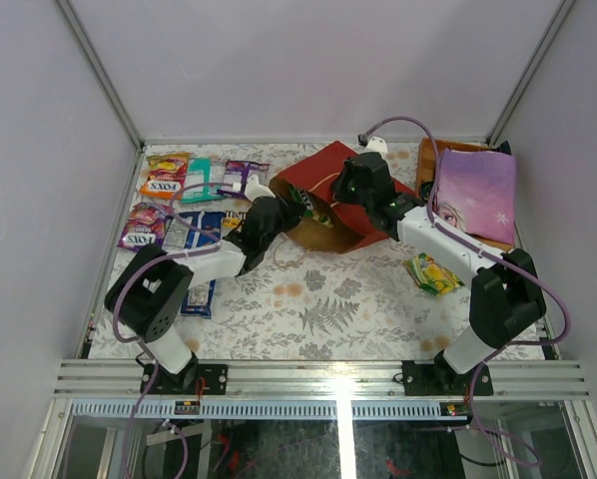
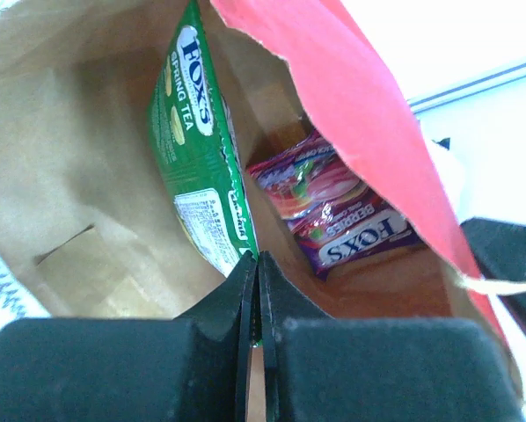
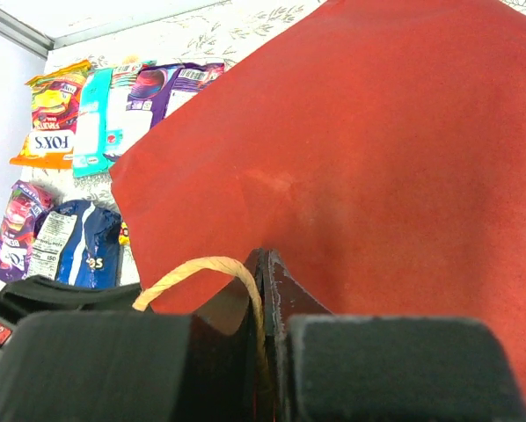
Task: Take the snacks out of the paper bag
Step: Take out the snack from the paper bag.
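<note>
The paper bag lies on its side at the back middle, red outside, brown inside, mouth toward the left. My left gripper reaches into the mouth and is shut on the lower corner of a green FOX'S packet. A purple FOX'S packet lies deeper inside the bag. My right gripper is shut on the bag's upper edge and its loop handle, holding the red wall up.
Snacks lie at the back left: an orange FOX'S packet, a teal pack, a purple pack, a purple FOX'S packet and blue packs. A yellow-green packet lies at the right. The lilac snowflake bag sits at the back right.
</note>
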`<state>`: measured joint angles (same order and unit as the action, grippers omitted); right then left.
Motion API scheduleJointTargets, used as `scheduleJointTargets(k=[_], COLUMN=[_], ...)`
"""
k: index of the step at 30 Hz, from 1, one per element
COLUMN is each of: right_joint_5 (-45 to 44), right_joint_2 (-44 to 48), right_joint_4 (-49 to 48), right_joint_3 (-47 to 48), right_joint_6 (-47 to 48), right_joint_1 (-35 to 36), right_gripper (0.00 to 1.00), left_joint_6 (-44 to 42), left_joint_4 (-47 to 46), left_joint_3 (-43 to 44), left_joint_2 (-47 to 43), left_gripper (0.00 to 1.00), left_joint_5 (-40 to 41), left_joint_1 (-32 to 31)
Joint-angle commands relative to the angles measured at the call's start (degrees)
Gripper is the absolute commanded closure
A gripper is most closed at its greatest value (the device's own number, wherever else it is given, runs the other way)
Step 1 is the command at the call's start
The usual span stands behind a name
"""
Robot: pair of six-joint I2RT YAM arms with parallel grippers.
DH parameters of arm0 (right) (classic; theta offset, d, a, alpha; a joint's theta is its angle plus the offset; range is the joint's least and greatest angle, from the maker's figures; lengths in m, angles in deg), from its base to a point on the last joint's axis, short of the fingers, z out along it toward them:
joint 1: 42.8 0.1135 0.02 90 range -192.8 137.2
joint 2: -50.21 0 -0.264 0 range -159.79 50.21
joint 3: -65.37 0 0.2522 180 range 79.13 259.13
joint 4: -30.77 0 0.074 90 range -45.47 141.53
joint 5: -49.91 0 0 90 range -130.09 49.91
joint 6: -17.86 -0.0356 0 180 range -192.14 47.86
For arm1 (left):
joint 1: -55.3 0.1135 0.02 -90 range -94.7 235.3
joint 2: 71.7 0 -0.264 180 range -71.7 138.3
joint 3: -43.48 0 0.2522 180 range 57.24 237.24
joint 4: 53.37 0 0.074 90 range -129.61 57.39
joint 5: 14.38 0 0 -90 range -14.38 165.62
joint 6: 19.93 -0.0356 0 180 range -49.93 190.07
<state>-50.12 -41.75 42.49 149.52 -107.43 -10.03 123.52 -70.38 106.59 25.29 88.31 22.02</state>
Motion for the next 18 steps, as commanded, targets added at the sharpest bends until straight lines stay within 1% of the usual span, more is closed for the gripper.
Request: scheduleJointTargets(k=[1, 4, 6, 7, 8, 9, 11, 12, 13, 14, 16, 18], right_joint_5=[-1.8, -2.2, -2.5, -2.6, -2.6, -2.6, -2.6, -2.6, -2.7, -2.7, -2.7, -2.4], right_joint_2=[2.2, 2.4, 2.6, 2.6, 2.6, 2.6, 2.6, 2.6, 2.6, 2.6, 2.6, 2.5], right_joint_4=[-2.1, -2.0, -1.9, -1.9, -1.8, -1.8, -1.7, -1.7, -1.8, -1.7, -1.7, -1.8], right_joint_3=[0.3, 0.2, 0.1, 0.0, -0.1, -0.1, -0.2, -0.2, -0.2, -0.2, -0.4, -0.4], right_joint_6=[1.0, 1.2, 1.4, 1.5, 1.5, 1.5, 1.6, 1.6, 1.7, 1.7, 1.8, 1.7], right_joint_1=[0.5, 0.5, 0.5, 0.5, 0.5, 0.5, 0.5, 0.5, 0.5, 0.5, 0.5, 0.5], right_gripper=[1.0, 1.0, 1.0, 1.0, 1.0, 1.0, 1.0, 1.0, 1.0, 1.0, 1.0, 1.0], left_joint_6=[-4.4, -4.2, -4.0, -4.2, -4.5, -4.3, -3.8, -3.5, -3.4, -3.4, -3.7, -4.2], left_joint_4=[2.9, 5.0, 4.6, 3.9, 3.1, 2.3, 0.6, 0.1, -0.1, -0.1, 0.4, 1.2], left_joint_3=[-3.6, -6.4, -9.0, -10.8, -12.3, -13.8, -16.6, -17.8, -18.8, -19.6, -20.2, -20.0], left_joint_2=[-4.0, -5.8, -6.5, -6.7, -6.8, -6.9, -7.1, -7.4, -7.8, -8.1, -8.7, -8.8], left_gripper=[1.0, 1.0, 1.0, 0.98, 0.91, 0.8, 0.53, 0.43, 0.34, 0.27, 0.17, 0.13], left_joint_5=[-1.3, -1.9, -3.2, -4.4, -5.0, -5.6, -5.8, -5.7, -5.3, -4.7, -3.4, -1.8], left_joint_1=[0.1, 0.1, 0.1, 0.1, 0.1, 0.1, 0.1, 0.1, 0.1, 0.0, 0.1, 0.0])
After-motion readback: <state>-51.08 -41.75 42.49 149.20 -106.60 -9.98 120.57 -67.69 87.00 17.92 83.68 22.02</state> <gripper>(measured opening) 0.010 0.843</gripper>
